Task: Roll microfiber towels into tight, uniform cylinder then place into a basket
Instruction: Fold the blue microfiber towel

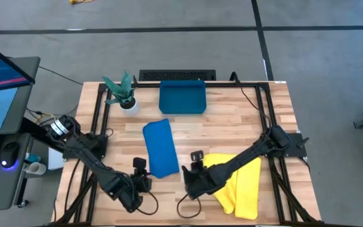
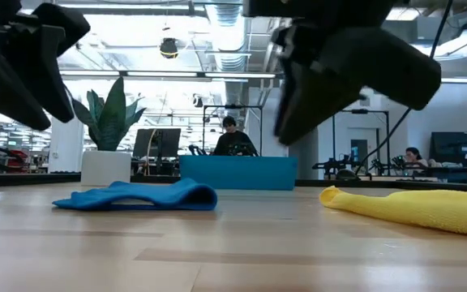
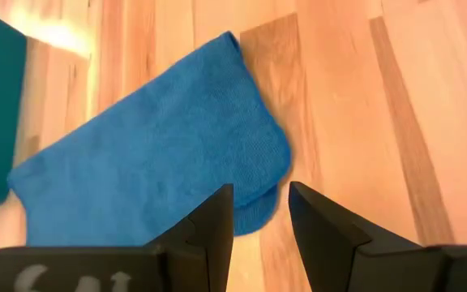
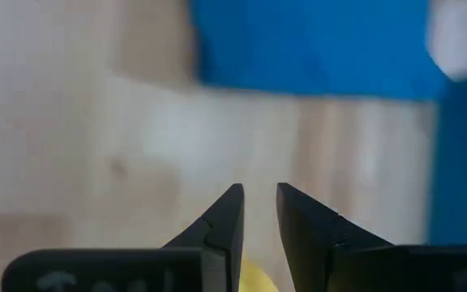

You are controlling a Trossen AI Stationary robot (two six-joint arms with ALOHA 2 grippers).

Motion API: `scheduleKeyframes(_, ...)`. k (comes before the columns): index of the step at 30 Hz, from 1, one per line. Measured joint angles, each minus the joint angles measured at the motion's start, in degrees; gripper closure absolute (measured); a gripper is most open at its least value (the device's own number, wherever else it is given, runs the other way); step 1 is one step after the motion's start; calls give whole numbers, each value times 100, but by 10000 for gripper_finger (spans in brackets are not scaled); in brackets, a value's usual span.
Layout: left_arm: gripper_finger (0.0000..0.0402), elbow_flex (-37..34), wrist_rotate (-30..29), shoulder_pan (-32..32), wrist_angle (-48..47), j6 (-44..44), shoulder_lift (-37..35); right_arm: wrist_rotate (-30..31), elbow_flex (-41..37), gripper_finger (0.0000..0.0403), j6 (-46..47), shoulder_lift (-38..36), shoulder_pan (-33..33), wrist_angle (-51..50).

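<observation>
Towels unrolled, basket bare

I see the blue towel (image 1: pixel 159 149) lying flat mid-worktop (image 1: pixel 232 126), the yellow towel (image 1: pixel 241 186) crumpled under my right arm. Basket (image 1: pixel 182 98) sits at the far edge. Left gripper (image 3: pixel 259 212) and right gripper (image 4: pixel 258 212) hover, jaws released.

Grey floor (image 1: pixel 169 44) (taped lines) surrounds the wooden table (image 1: pixel 232 126).

Soft, nubby cloth blue towel (image 3: pixel 152 154) and yellow towel (image 1: pixel 244 183) — on smooth, pale wood table (image 1: pixel 232 126).
</observation>
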Motion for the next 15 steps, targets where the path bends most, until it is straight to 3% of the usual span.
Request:
scheduleKeyframes(7,288,-217,303,191,279,-11,-4,-461,-593,305,-926,7,-158,1683)
scheduleKeyframes(15,267,-380,774,397,469,-177,-4,-572,-669,305,-1098,9,-260,2115)
